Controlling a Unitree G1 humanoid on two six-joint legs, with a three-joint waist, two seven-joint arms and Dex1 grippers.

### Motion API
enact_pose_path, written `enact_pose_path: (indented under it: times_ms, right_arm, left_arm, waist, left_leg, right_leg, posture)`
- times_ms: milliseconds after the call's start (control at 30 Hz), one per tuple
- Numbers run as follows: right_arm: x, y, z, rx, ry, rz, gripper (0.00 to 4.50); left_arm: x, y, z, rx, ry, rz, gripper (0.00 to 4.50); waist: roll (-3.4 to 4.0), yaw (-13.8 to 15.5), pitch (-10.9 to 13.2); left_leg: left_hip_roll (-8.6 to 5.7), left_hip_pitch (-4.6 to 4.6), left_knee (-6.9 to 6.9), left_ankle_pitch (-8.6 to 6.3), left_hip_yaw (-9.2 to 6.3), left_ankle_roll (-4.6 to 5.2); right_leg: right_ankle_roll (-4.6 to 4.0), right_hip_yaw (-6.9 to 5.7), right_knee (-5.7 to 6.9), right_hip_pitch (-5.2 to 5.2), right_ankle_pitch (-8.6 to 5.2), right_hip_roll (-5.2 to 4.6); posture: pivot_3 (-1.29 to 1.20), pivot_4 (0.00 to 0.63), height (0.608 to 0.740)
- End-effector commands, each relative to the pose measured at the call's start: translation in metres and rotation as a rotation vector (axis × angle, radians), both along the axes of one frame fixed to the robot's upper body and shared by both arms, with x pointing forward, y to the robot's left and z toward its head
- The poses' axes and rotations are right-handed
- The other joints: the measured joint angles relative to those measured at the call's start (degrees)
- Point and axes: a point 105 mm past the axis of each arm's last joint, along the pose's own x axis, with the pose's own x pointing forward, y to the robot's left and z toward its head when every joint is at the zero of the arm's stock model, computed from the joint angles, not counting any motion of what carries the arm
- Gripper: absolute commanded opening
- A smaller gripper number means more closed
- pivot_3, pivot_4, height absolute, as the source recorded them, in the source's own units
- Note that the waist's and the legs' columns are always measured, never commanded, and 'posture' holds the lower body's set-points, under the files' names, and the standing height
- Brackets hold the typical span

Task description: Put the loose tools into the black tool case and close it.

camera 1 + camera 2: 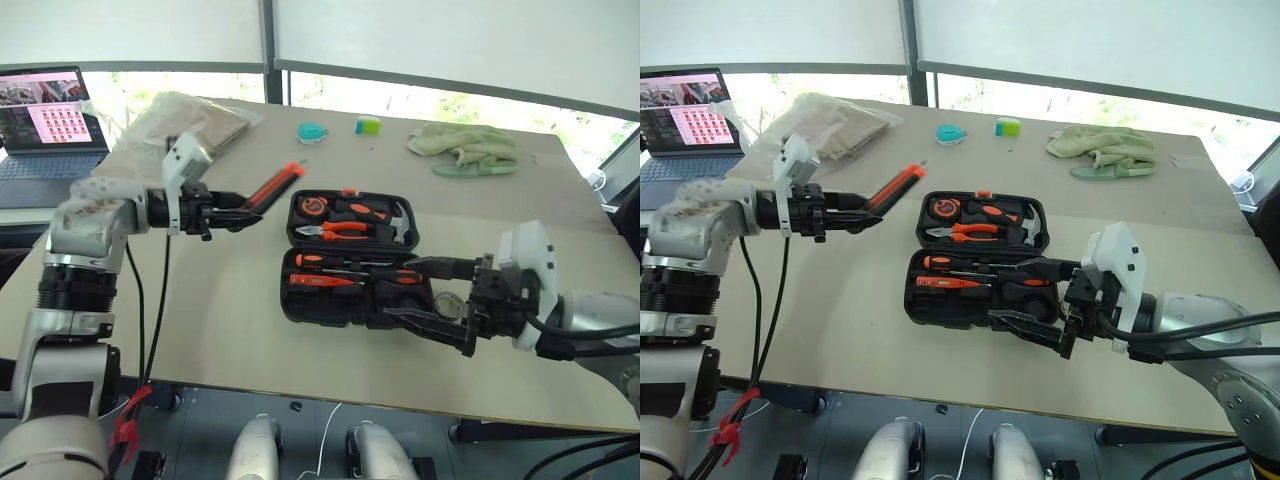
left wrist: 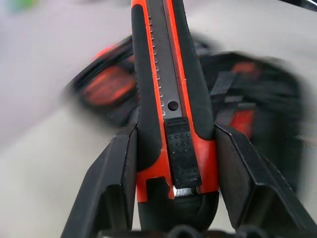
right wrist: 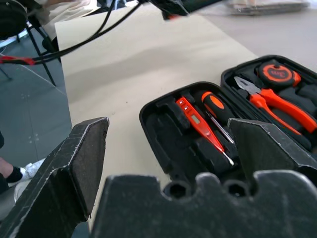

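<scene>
i've got the utility knife (image 1: 272, 187) pinched by its butt end between the 2 fingers of my left gripper (image 1: 222, 213), lifted clear of the table (image 1: 220, 330) and aimed to the back right, past the far side of the black tool case (image 1: 350, 262), which i judge keeps its long body free to drop into a recess. the case lies open and flat at about 4 o'clock from the knife's tip, near but not touching, with screwdrivers (image 1: 350, 272) already seated in its near half. my right gripper (image 1: 436, 297) hangs with its fingers spread wide and empty at the case's 3 o'clock corner, probably waiting to steady or shut the case.
</scene>
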Motion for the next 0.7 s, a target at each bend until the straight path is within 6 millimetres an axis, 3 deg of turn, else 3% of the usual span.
enact_pose_path:
  times_ms: [33,300,467,700]
  right_arm:
    - [-0.006,0.000,0.007,-0.001,-0.037,-0.006,4.50]
    - [-0.009,-0.007,0.005,-0.006,-0.043,-0.072,4.50]
    - [-0.012,-0.007,0.004,-0.003,-0.044,-0.095,4.50]
    - [-0.014,-0.007,0.004,0.004,-0.044,-0.110,4.50]
  left_arm:
    - [-0.021,-0.024,-0.031,0.181,-0.026,-0.223,1.77]
    - [-0.010,-0.053,-0.079,0.374,-0.014,-0.278,1.77]
    - [-0.015,-0.061,-0.087,0.380,0.019,-0.310,1.77]
    - [-0.009,-0.067,-0.091,0.392,0.014,-0.287,1.77]
  waist:
    - [0.06,0.0,0.0]
    - [0.03,0.2,0.0]
    - [0.03,0.1,0.0]
    - [0.02,0.1,0.0]
  left_leg:
    - [0.00,0.05,0.00,0.00,0.00,0.00]
    - [-0.03,-0.06,0.09,0.05,-0.06,0.05]
    - [-0.04,-0.08,0.10,0.05,-0.11,0.05]
    - [-0.04,-0.07,0.11,0.05,-0.14,0.06]
  right_leg:
    - [-0.02,0.01,0.04,0.01,-0.01,0.02]
    - [-0.01,0.06,0.09,-0.05,-0.02,0.06]
    - [0.01,0.05,0.09,-0.06,-0.02,0.06]
    - [0.02,0.05,0.10,-0.04,-0.02,0.06]
  posture:
    - [0.00,0.150,0.740]
    - [0.00,0.150,0.740]
    - [0.00,0.150,0.740]
    - [0.00,0.150,0.740]
